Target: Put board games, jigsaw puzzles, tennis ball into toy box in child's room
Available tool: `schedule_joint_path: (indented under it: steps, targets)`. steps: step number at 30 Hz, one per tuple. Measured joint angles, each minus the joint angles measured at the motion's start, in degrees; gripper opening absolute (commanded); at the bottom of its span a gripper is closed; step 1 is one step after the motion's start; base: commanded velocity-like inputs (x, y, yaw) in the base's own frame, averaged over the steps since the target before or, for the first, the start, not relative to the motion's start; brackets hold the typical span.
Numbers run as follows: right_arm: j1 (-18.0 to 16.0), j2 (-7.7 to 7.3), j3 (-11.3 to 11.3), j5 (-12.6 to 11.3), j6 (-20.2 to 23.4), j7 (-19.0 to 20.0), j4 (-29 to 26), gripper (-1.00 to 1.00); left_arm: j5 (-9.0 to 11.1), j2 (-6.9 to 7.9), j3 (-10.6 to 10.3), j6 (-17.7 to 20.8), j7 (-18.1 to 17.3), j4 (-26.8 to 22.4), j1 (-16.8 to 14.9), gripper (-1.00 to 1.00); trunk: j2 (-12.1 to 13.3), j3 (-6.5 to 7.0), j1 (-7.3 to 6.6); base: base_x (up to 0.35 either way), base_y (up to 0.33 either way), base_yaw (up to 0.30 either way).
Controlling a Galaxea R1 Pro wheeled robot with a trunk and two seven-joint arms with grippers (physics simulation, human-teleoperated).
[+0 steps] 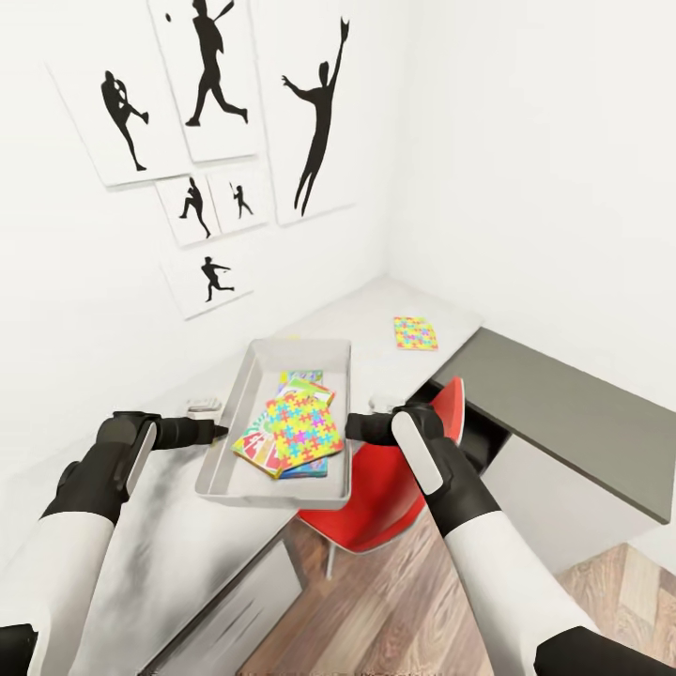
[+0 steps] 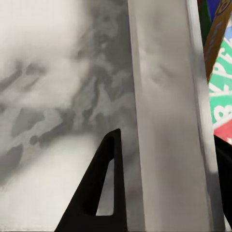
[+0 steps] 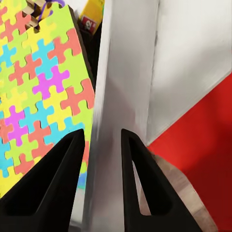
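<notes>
1. The long light-grey table (image 1: 169,554) is below the raised shallow light-grey toy box (image 1: 246,390).
2. My left gripper (image 1: 222,432) and right gripper (image 1: 349,428) are both clamping its rim, one on each long side.
3. A bright jigsaw-pattern puzzle box (image 1: 299,430) is lying on top of the stack inside.
4. A second jigsaw-pattern puzzle box (image 1: 415,332) is sitting well apart on the table.

Open table (image 1: 169,554) left of the toy box (image 1: 246,394); red chair (image 1: 385,498) crowding its right side.
</notes>
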Motion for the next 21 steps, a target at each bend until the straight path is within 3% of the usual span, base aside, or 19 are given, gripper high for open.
schedule_joint_path:
  steps: [21]
  targets:
    - [0.01,-0.01,0.03,-0.08,0.04,-0.01,0.02,-1.00,0.31,-0.03,0.02,1.87,-0.02,-0.10,-0.01,-1.00,0.00,0.00,0.01,-0.209,0.217,0.000]
